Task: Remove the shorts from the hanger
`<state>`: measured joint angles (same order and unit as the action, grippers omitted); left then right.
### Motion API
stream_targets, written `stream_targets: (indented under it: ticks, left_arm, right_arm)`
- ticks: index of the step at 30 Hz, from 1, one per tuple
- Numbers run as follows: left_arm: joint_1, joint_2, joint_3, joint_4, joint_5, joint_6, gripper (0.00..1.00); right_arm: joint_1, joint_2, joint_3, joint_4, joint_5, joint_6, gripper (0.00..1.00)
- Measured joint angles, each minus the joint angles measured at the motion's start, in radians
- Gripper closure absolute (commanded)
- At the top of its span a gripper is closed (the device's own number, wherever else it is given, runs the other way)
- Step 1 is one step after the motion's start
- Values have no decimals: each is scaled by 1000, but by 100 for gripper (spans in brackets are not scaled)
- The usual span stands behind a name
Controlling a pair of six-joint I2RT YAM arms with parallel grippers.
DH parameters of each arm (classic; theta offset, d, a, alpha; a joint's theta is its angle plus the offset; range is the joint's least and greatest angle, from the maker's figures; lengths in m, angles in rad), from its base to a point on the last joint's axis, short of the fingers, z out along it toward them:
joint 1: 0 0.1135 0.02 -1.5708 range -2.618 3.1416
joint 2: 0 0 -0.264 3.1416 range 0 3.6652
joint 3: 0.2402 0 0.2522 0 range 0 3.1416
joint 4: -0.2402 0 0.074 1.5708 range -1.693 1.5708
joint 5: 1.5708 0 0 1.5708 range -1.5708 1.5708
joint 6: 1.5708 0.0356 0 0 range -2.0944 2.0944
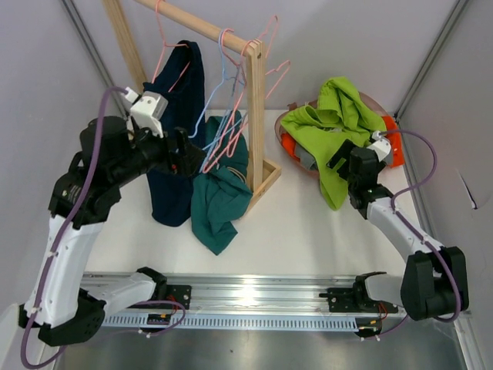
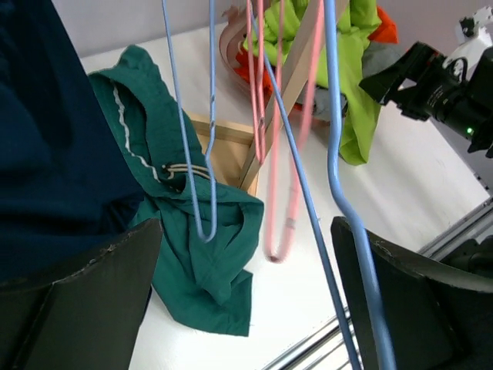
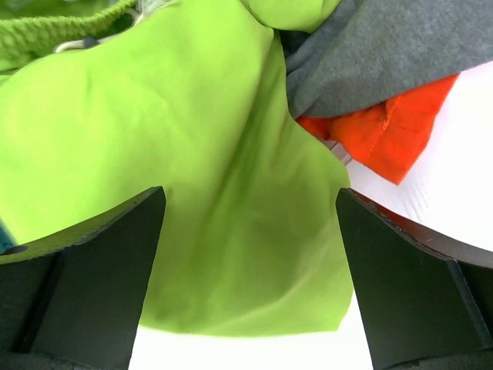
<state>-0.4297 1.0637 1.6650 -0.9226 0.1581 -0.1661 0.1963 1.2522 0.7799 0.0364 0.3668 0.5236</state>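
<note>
left fingers [image 2: 77, 308] spread open around thin hangers [image 2: 333, 177], beside teal shorts [image 1: 219, 193] sagging to the tabletop [image 1: 308, 223] and navy shorts [image 1: 171, 196] hanging from the rack [image 1: 254, 100]. right fingers [image 3: 77, 277] spread open over lime green shorts [image 3: 192, 169] piled on grey shorts [image 3: 370, 54] and orange shorts [image 3: 377, 139].

Blue hanger [image 2: 331, 116] & pink hangers [image 2: 271, 200] dangle across left gripper [image 2: 246, 262] gap. Table [image 1: 300, 204] btwn rack post [image 1: 256, 116] & lime shorts [image 1: 339, 123]: free.
</note>
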Motion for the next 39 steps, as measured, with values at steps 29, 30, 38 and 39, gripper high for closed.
stream_targets:
  ticks: [29, 30, 38, 39]
  left_arm:
    - [25, 172, 484, 119, -239, -13, 1]
    - [43, 201, 485, 137, -263, -4, 1]
    - [275, 460, 573, 196, -278, 7, 1]
    - [315, 493, 578, 203, -266, 3, 1]
  right_arm:
    - [19, -262, -116, -121, 16, -18, 1]
    - [26, -272, -123, -124, 14, -18, 1]
    - [73, -359, -145, -153, -6, 2, 1]
    - [79, -368, -145, -157, -8, 3, 1]
